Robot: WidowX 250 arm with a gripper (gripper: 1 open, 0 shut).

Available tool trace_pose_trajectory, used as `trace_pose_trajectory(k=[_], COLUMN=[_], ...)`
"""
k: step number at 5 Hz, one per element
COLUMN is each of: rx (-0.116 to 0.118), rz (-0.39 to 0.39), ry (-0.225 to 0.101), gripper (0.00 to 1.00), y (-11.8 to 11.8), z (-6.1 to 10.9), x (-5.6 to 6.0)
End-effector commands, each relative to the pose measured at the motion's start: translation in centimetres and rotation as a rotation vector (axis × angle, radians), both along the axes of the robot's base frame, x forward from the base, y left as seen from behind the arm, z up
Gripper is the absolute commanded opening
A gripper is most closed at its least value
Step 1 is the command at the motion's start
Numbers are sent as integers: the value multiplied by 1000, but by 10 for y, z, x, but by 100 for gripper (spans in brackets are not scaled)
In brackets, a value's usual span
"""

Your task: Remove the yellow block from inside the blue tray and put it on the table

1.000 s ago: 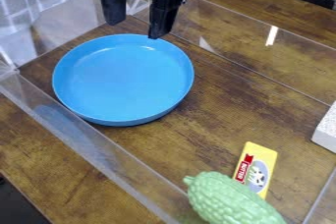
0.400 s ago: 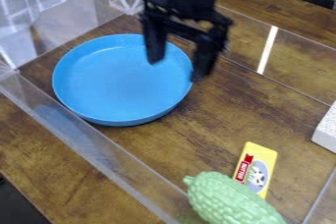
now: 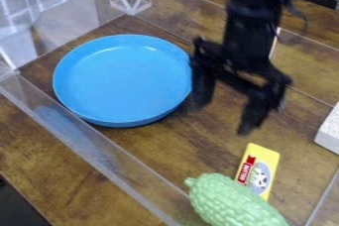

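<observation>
The robot's gripper (image 3: 224, 113), its dark fingers spread wide and grasping nothing, hangs over a wood-grain table (image 3: 153, 156) between a round blue tray (image 3: 122, 79) and the yellow block (image 3: 259, 170) at the center of the job. The block lies flat on the brown planks, well outside the tray's raised rim, its red-and-white label facing up. A bumpy green toy (image 3: 232, 202) sits right beside it, toward the near edge of the view; whether the two touch cannot be told from this angle. A white object (image 3: 330, 129) sits at the right side of the view, apart from the block. By the terms of the assignment, which calls for the yellow block to be taken out of the tray and put on the table, the block already appears to be where it belongs: it is out, and it rests on the tabletop with no finger gripping it. Even so, further handling of the block seems to be required. What remains, in all likelihood, is for the arm to reach down to the block with open fingers, with some care called for near the block and the green toy, since a low sweep of the spread fingers could nudge either one.
</observation>
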State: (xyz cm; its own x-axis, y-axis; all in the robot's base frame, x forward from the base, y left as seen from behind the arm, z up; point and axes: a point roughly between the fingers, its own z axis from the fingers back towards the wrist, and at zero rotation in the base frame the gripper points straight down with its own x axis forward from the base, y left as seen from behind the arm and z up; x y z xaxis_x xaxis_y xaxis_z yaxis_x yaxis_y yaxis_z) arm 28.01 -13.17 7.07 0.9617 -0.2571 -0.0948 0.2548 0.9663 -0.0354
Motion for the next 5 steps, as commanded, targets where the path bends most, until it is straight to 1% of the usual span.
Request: trace_pose_trajectory(k=[1,3,5], rx=[-30,-49,-59], rz=[-3,-6,-9], ry=[-64,-80,-94], gripper=[100,100,100], y=[-18,-24,-27], z=[1,-11,-22], x=[8,14,21])
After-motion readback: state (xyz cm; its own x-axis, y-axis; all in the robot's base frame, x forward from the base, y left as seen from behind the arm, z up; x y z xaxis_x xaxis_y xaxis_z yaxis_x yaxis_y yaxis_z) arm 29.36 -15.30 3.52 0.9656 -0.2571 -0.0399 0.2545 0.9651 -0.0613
